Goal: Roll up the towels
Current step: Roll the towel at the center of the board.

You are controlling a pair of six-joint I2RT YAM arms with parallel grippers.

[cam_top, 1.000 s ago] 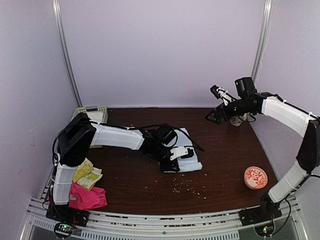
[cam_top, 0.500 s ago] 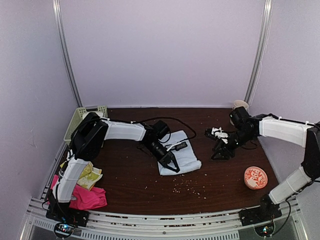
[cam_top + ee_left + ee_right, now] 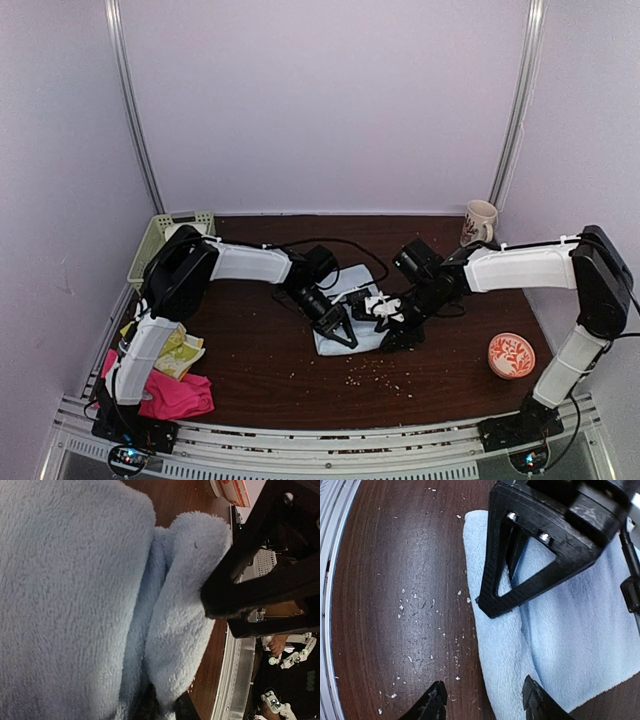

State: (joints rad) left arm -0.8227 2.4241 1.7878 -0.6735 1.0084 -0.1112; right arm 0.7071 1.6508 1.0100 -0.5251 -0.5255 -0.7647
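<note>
A pale blue towel (image 3: 362,290) lies in the middle of the table, its near edge folded over into a thick fold (image 3: 185,615). My left gripper (image 3: 343,333) is shut on that fold, whose plush bulges out above the pinched fingertips (image 3: 150,709). My right gripper (image 3: 390,332) hovers low at the towel's near right end (image 3: 555,645), open. One of its fingers (image 3: 436,702) is over bare wood, the other over the towel. The left gripper's black frame (image 3: 530,555) sits just beyond them. A yellow-green patterned towel (image 3: 178,350) and a hot-pink towel (image 3: 175,395) lie crumpled at the front left.
A pale green slotted basket (image 3: 150,245) stands at the back left. At the back right is a cream mug (image 3: 480,222), and a red patterned bowl (image 3: 511,355) sits at the front right. Pale crumbs (image 3: 420,605) dot the dark wood in front of the towel.
My right arm swung down from the back right, by the mug, to the blue towel's near right end, its jaws narrowing. The left gripper was already at the towel's near edge and stays shut there.
</note>
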